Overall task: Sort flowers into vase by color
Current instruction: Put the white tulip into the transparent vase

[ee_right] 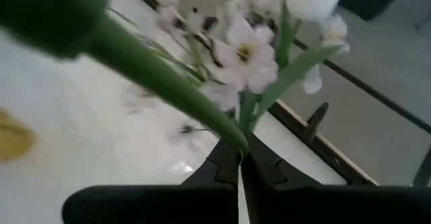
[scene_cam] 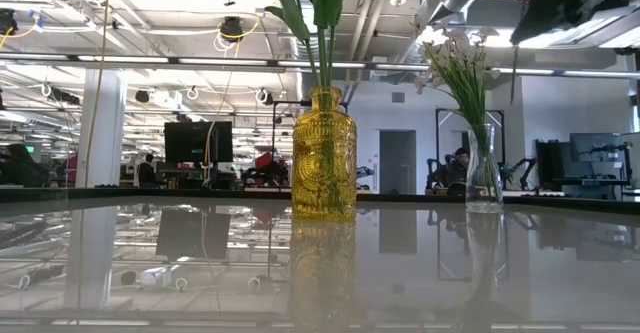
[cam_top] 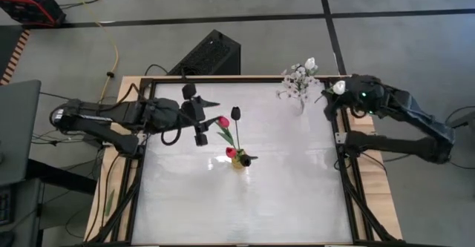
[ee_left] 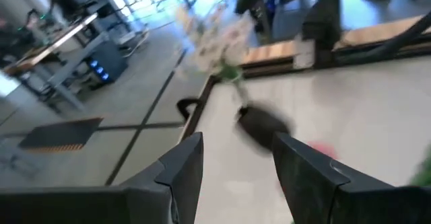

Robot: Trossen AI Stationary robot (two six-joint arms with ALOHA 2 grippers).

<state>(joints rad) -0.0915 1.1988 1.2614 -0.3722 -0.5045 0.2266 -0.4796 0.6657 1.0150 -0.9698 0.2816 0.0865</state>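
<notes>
Right claw (ee_right: 240, 158), pinched on a white tulip's stem (ee_right: 161, 76) just beside the clear vase (scene_cam: 483, 181), could snag the blossoms there and tip it, while the left claw (ee_left: 232, 167) gapes empty.

Lighting: bright overall, from overhead ceiling strip lights (scene_cam: 300, 63), seen in low view. Surface (cam_top: 289, 165): glossy white, washed pale in high view; mirror reflections of room and yellow vase (scene_cam: 323, 153) in low view. Shadows: faint, soft. Left wrist view: heavy motion blur; dark tulip (ee_left: 262, 124) smeared, red patch beside it, probably tulip, unclear. Right wrist view: near green stem (ee_right: 161, 79) out of focus; white blossoms (ee_right: 246, 56) soft.
</notes>
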